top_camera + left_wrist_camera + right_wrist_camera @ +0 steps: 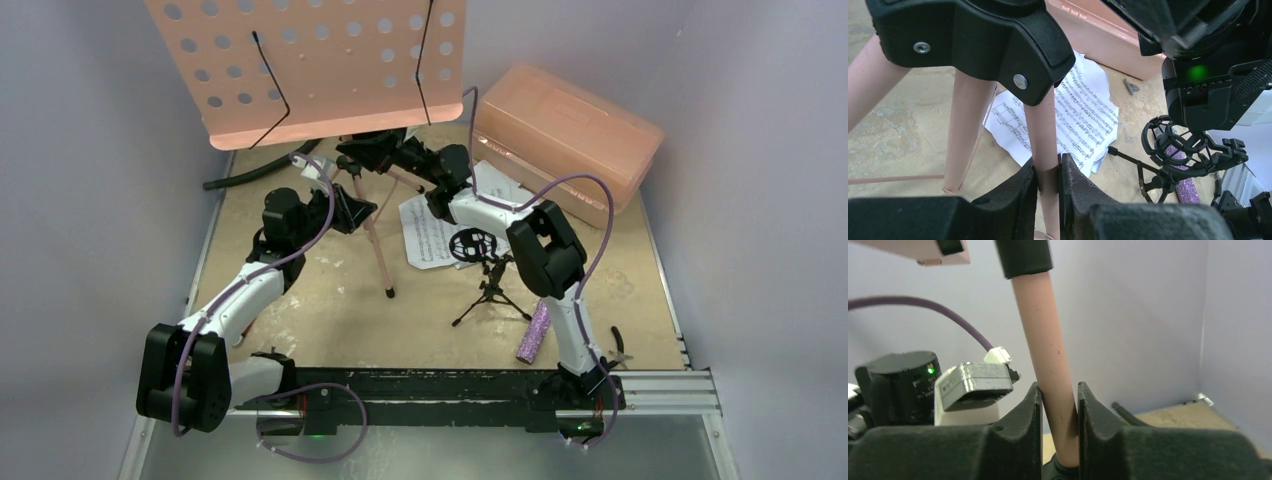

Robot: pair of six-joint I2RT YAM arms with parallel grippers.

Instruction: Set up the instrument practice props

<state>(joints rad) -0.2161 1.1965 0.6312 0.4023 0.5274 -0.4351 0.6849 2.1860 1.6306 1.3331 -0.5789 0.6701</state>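
The music stand is at the top centre of the overhead view. The left gripper pinches one leg and the right gripper hugs the pole. I'd move both together, slowly, keeping it upright.

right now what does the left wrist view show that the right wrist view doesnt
Only left wrist: sheet-music pages, mic stand, purple microphone, salmon box. Only right wrist: a purple cable and the wall. Both: the music stand, a pink tube of it gripped by each view's own hand, left hand and right hand.
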